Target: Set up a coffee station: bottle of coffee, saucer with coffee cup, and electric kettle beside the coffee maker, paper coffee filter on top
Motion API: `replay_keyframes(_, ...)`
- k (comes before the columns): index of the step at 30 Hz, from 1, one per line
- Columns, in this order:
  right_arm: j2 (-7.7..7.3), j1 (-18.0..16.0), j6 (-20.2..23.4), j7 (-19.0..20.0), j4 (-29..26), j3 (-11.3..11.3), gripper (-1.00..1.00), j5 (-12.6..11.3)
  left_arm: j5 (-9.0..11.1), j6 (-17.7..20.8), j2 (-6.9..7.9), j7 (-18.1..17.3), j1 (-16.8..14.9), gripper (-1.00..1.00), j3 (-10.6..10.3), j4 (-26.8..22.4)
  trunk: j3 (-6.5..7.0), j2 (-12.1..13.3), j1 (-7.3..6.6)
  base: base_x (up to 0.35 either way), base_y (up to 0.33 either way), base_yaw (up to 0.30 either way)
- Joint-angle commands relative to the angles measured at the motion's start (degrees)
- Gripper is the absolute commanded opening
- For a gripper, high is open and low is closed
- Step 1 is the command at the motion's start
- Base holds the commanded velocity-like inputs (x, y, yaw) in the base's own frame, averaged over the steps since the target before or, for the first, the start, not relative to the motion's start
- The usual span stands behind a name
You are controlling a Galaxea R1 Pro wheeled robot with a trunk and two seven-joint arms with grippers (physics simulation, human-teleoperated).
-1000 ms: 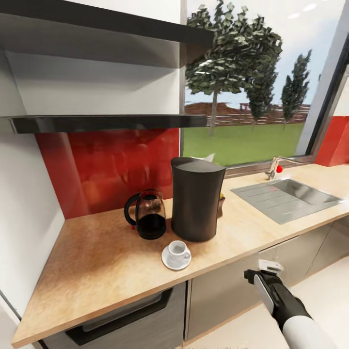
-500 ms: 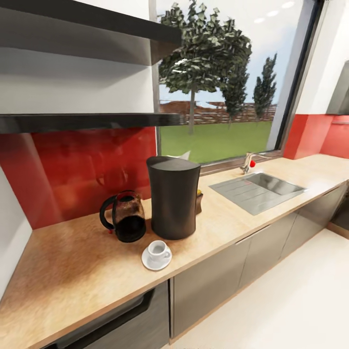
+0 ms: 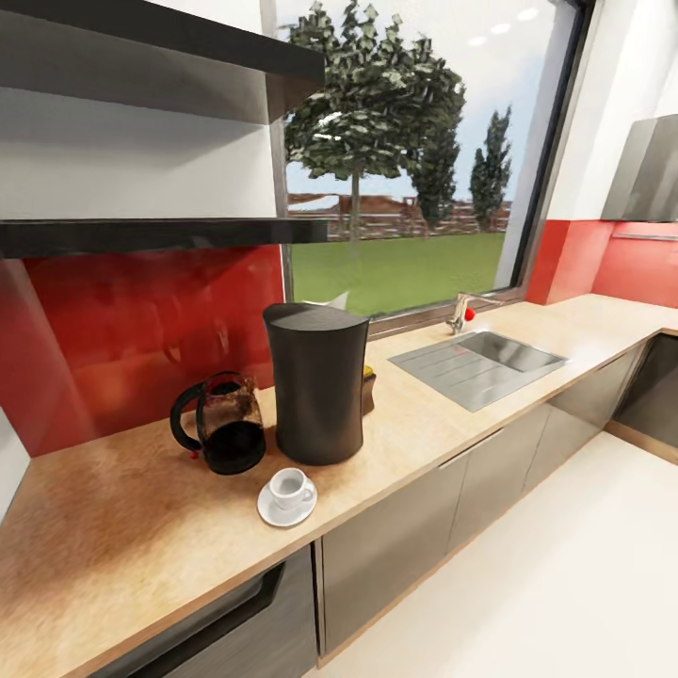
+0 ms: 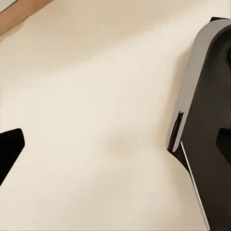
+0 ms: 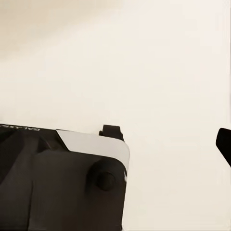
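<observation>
Countertop (image 3: 424,433) likely up and ahead of both grippers, which hang over pale floor (image 4: 96,120). On it, coffee maker (image 3: 315,386), electric kettle (image 3: 226,433) just beside, coffee cup (image 3: 289,488) on saucer (image 3: 268,513). Left fingertip (image 4: 8,151), right fingertip (image 5: 225,144): spread or pressed together, cannot tell. Nearer arm unclear.

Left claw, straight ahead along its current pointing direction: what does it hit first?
Most likely the pale cream floor. In the left wrist view nothing else lies between the fingers ahead; a light wooden edge strip sits off in one corner, and dark robot bodywork is alongside. Depth is unclear.
</observation>
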Motion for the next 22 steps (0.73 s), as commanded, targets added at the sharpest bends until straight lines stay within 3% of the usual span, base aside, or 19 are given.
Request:
replay_keyframes(1,0.02,-0.02,-0.58,-0.18,-0.07,-0.34,1.00,0.61,0.54,-0.10,0.02,0.18,0.03,1.00,-0.29,-0.04,-0.08,-0.07,0.02,0.000,0.000,0.000)
replay_keyframes(22,-0.35,-0.02,-1.31,-0.18,-0.07,-0.34,1.00,0.48,0.82,-0.10,-0.05,0.18,0.03,1.00,-0.18,-0.08,-0.08,-0.07,0.02,0.000,0.000,0.000)
